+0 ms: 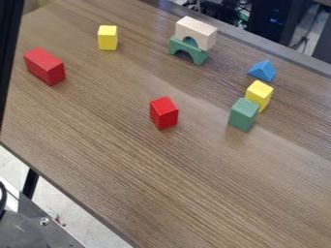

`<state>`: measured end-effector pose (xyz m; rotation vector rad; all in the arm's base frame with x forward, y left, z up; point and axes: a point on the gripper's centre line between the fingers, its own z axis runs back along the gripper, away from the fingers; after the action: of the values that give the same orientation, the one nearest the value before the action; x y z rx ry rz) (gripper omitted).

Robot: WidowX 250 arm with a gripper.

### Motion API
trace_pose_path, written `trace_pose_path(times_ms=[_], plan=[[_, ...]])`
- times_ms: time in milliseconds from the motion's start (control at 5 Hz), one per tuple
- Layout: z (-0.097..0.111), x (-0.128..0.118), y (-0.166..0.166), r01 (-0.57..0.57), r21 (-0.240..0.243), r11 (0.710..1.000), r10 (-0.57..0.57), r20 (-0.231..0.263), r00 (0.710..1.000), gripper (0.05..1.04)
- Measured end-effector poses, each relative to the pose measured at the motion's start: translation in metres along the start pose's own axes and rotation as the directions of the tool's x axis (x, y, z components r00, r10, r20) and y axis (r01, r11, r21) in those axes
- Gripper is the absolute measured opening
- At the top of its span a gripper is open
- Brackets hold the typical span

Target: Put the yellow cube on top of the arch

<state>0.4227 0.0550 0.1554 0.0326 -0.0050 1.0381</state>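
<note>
Roughly, stacked arches, green one [178, 47] under cream one [202, 35], stand near table's [161, 189] far edge. One yellow block [108, 38] sits upper left, well apart from arches; other yellow block [259, 94] at right, just behind green block [244, 115], near blue wedge [263, 71]; cannot tell which is meant. Red block [164, 114] mid-table, with wide gaps around it; red block [44, 67] near left edge. Jaws: cannot tell how far open or whether holding anything. Surface brown wood grain; pale floor [58, 206] below, dark equipment [275, 22] beyond far edge.
</note>
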Motion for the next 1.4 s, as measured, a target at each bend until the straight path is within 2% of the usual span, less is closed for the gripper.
trace_pose_path(times_ms=[200, 400, 600, 800, 1000, 1200, 1400], plan=[[-0.020, 0.000, 0.000, -0.001, 0.042, 0.999, 0.002, -0.032, 0.999, 0.999], [-0.035, 0.003, 0.004, -0.060, 0.028, 0.998, 0.061, -0.038, 0.997, 0.999], [-0.025, 0.008, 0.008, -0.198, -0.057, 0.979, 0.198, -0.011, 0.980, 0.999], [-0.005, 0.023, 0.022, -0.421, -0.194, 0.886, 0.427, -0.011, 0.904, 0.999], [0.005, 0.040, 0.048, -0.594, -0.306, 0.744, 0.623, -0.002, 0.782, 0.999], [-0.003, 0.041, 0.070, -0.712, -0.399, 0.578, 0.775, -0.006, 0.632, 0.999], [-0.020, 0.046, 0.090, -0.789, -0.424, 0.444, 0.871, -0.003, 0.491, 0.999]])
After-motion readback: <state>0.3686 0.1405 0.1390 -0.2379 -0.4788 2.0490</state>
